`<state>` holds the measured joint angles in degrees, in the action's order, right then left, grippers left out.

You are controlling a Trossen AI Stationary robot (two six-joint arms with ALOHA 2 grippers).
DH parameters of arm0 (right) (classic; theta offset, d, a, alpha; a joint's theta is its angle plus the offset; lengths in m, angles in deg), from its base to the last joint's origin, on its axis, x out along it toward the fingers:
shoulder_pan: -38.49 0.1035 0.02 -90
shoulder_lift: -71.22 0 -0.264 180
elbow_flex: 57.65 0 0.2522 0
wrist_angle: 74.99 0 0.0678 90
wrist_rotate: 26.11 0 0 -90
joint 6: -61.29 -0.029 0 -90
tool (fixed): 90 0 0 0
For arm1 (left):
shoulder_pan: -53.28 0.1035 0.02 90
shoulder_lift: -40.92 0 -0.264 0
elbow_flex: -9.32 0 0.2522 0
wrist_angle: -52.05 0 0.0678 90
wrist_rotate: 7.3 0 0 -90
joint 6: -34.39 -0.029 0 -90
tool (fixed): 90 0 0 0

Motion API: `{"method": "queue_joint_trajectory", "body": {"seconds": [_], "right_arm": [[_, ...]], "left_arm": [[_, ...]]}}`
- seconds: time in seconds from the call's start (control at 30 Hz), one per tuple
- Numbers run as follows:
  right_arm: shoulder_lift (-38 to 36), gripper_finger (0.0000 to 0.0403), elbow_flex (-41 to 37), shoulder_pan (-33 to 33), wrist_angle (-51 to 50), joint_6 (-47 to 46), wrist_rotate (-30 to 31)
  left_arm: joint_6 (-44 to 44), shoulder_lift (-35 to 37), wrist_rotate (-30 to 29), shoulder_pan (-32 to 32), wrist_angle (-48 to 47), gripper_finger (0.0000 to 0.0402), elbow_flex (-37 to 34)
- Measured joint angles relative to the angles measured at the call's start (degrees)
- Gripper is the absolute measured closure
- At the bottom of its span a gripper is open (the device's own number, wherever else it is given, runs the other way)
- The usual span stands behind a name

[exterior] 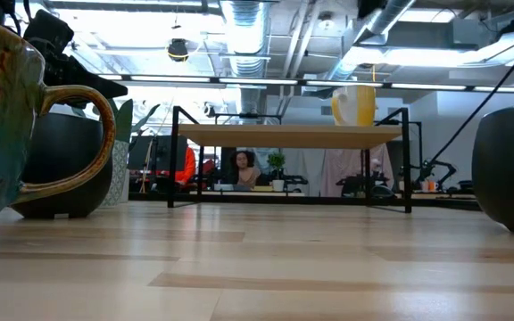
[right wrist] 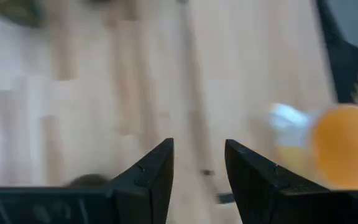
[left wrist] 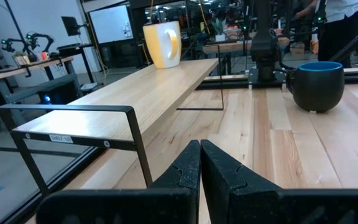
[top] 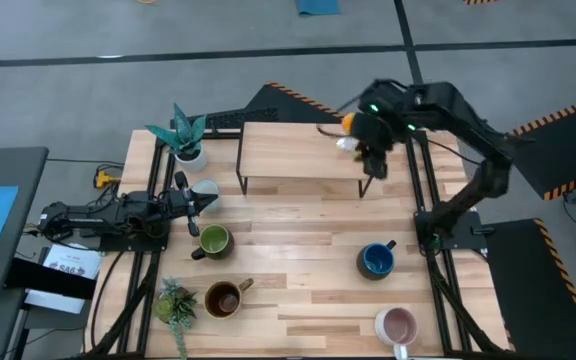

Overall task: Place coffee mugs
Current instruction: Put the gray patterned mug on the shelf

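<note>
Room: workshop space beyond the table, with ceiling ducts, lights and a seated person (exterior: 242, 169) far behind.
Surface: light wooden table (top: 308, 240) carrying a low wooden shelf (top: 303, 152) on thin black legs, plus two small potted plants.
Orange mug: the orange mug (top: 350, 124) stands on the shelf's right end, close to the edge.
Other mugs: olive green mug (top: 214, 241), brown mug (top: 223, 298), dark blue mug (top: 376, 260) and pink mug (top: 398, 325) sit on the table; a white mug (top: 205, 189) stands by the left arm.
Right gripper: right gripper (right wrist: 199, 165) hovers just beside the orange mug, fingers apart, empty.
Left gripper: left gripper (left wrist: 200, 163) waits low at the table's left, fingers pressed together.
Risk: a sideways move of the right arm could likely clip the orange mug and tip it off the shelf end.
</note>
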<state>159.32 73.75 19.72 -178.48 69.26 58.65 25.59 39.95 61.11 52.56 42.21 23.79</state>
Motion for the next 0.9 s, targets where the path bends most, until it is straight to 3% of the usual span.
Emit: {"method": "queue_joint_trajectory", "body": {"seconds": [0.17, 0.4, 0.67, 0.9], "right_arm": [[-6.8, 0.0233, -8.7, 9.0, 3.9, -4.8, -0.1], [-18.7, 0.0233, -33.7, 18.2, 19.6, -12.4, 0.4], [-28.0, 0.0233, -55.7, 24.4, 32.2, -20.2, 1.0], [-33.7, 0.0233, -67.4, 27.9, 44.4, -20.4, 7.4]], "left_arm": [[0.0, 0.0, 0.0, 0.0, 0.0, 0.0402, 0.0], [0.0, 0.0, 0.0, 0.0, 0.0, 0.0401, 0.0], [0.0, 0.0, 0.0, 0.0, 0.0, 0.0402, 0.0], [0.0, 0.0, 0.0, 0.0, 0.0, 0.0402, 0.0]]}}
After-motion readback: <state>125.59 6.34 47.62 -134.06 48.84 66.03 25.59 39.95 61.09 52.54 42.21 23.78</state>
